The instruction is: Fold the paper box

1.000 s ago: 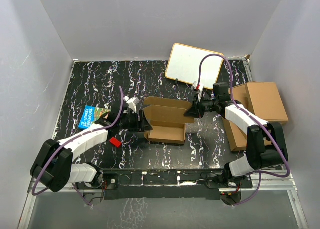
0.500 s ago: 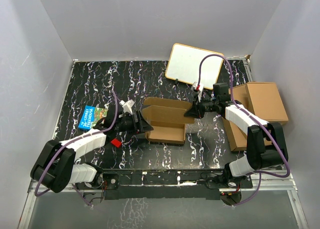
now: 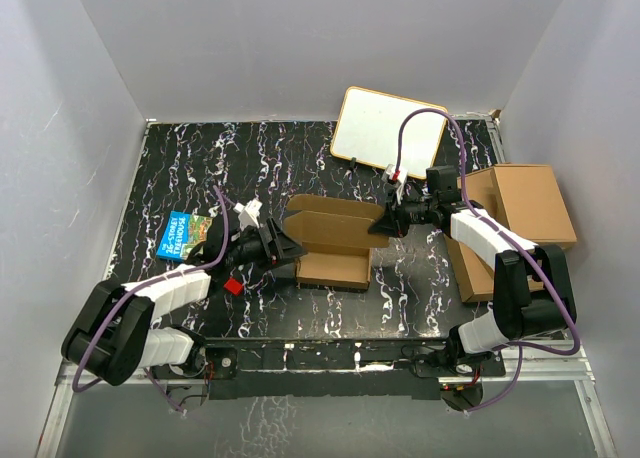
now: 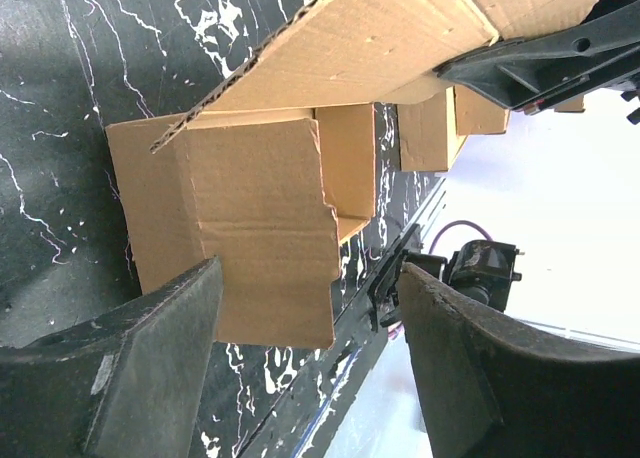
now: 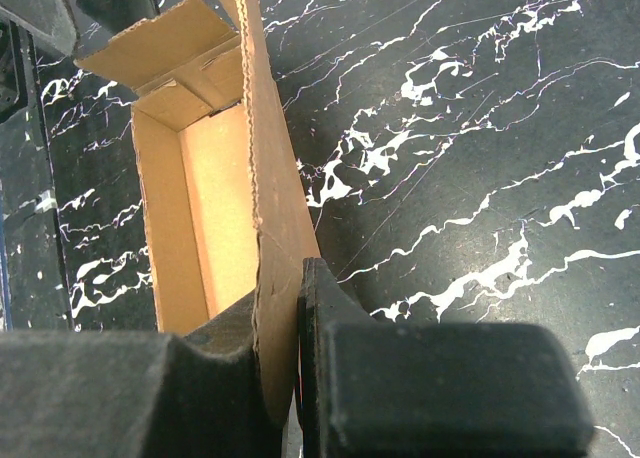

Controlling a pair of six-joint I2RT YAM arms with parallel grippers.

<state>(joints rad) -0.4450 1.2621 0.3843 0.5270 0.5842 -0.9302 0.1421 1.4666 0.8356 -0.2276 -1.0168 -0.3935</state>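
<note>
The paper box is plain brown corrugated cardboard, partly folded into a shallow open box in the middle of the table. My right gripper is shut on the right end of the box's raised lid, which stands upright between its fingers. My left gripper is open at the box's left end. In the left wrist view its fingers stand wide apart with a flat flap of the box just ahead of them, not touched.
A blue picture book lies at the left, a small red object by the left arm. A white board leans at the back. A pile of larger brown cardboard boxes stands at the right edge.
My left gripper has turned and risen slightly, staying at the box's left end. The right gripper and the box have stayed put.
</note>
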